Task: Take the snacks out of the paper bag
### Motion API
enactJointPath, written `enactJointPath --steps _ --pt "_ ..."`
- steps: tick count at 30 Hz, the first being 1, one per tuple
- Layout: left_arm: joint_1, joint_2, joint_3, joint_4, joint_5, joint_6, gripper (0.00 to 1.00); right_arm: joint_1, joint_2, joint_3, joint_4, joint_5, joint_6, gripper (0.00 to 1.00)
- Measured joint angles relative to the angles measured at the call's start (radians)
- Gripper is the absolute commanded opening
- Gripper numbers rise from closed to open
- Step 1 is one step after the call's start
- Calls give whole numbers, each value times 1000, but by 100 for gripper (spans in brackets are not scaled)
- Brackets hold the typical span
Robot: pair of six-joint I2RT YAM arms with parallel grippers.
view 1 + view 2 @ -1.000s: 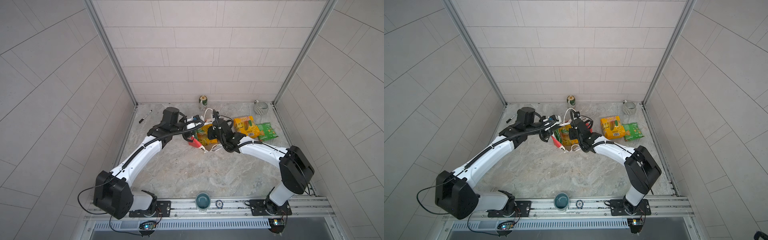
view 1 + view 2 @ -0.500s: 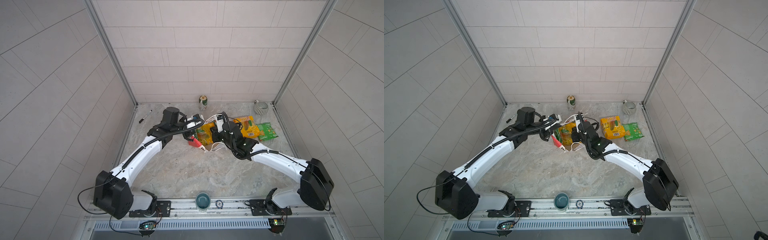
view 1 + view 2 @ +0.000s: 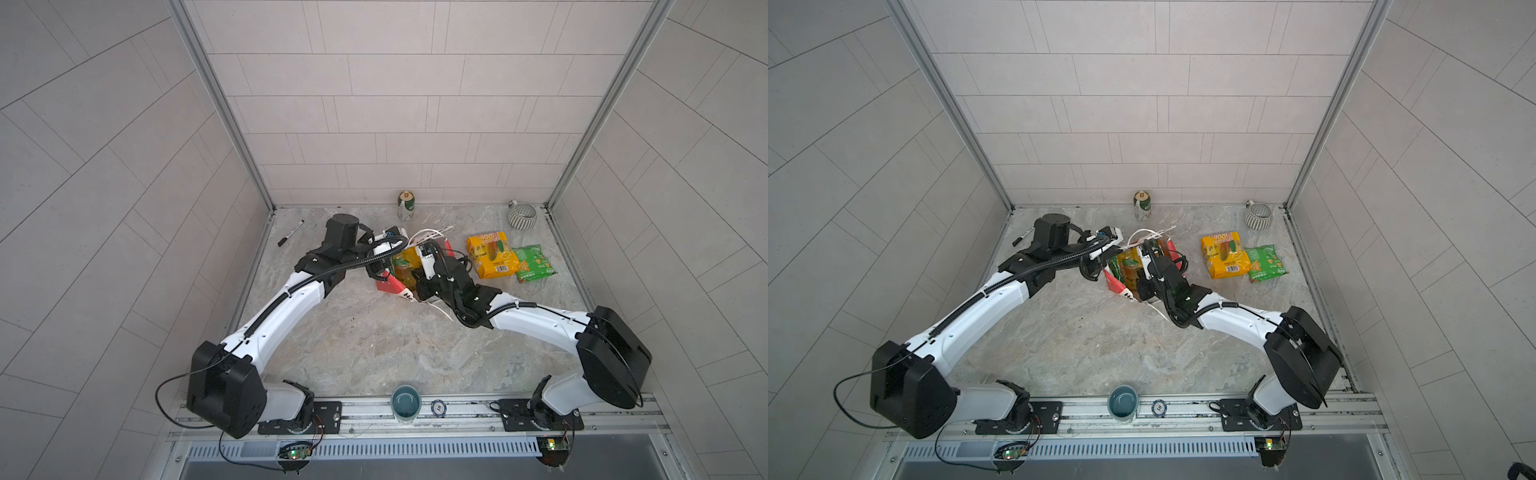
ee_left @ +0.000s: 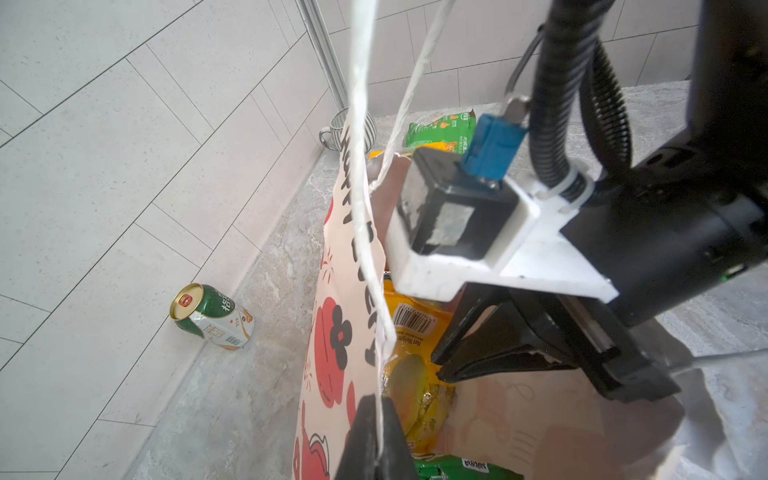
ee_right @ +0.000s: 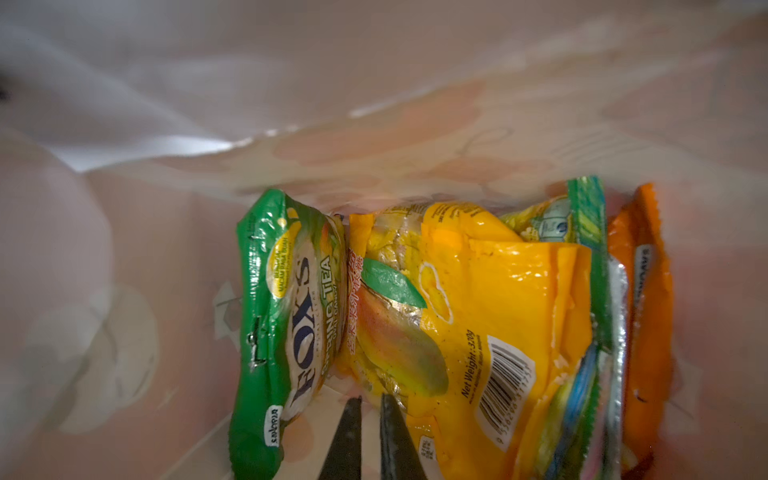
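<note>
The paper bag [image 3: 392, 286] [image 3: 1119, 286] stands mid-table, mouth up. My left gripper [image 4: 376, 432] is shut on its white cord handle [image 4: 361, 124] and holds it up. My right gripper [image 5: 370, 405] reaches inside the bag, its jaws a narrow gap apart with nothing between them, tips just short of a yellow snack packet [image 5: 498, 299]. Beside that packet in the bag are a green packet [image 5: 282, 311], an orange one [image 5: 648, 311] and a green-edged one [image 5: 590, 249]. To the right, on the table, lie a yellow-orange "100" packet [image 3: 492, 254] [image 3: 1225, 254] and a green packet [image 3: 533, 263] [image 3: 1264, 262].
A green-and-white drink can [image 3: 406, 205] stands by the back wall. A striped mug [image 3: 523, 215] sits in the back right corner and a marker pen [image 3: 290, 233] lies at the back left. A teal cup [image 3: 406, 402] and a small disc [image 3: 437, 408] rest on the front rail.
The right arm's elbow has swung out to the right and its gripper has dipped into the bag's mouth, jaws parted slightly. The left arm has kept still, holding the handle.
</note>
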Motion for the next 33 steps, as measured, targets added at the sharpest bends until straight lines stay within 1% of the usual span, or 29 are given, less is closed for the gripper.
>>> enactJointPath --steps 1,4,6,7,8,12,14,16,19,23,26,29,33 --pt "0 0 0 0 0 0 0 0 10 14 -7 7 2 19" --pt "0 0 0 3 -1 4 0 -3 31 45 -35 34 11 24" --pt "0 0 0 5 -2 6 0 -7 40 63 -58 57 18 33" --pt "0 0 0 5 -3 8 0 -10 45 74 -75 70 23 42" --pt "0 0 0 6 -3 10 0 -14 51 90 -94 87 22 45" --pt "0 0 0 7 -5 14 0 -26 76 158 -147 132 37 48" --pt "0 0 0 7 -7 16 0 -29 85 184 -163 149 44 52" --pt "0 0 0 7 -8 16 0 -29 88 196 -173 160 51 54" --pt "0 0 0 7 -8 21 0 -29 99 210 -189 184 55 56" --pt "0 0 0 7 -8 23 0 -29 136 224 -198 205 61 55" --pt "0 0 0 7 -9 23 0 -29 161 227 -199 213 69 52" --pt "0 0 0 7 -11 23 0 -29 176 226 -185 214 76 41" --pt "1 0 0 7 -12 23 0 -29 188 226 -160 213 79 20"
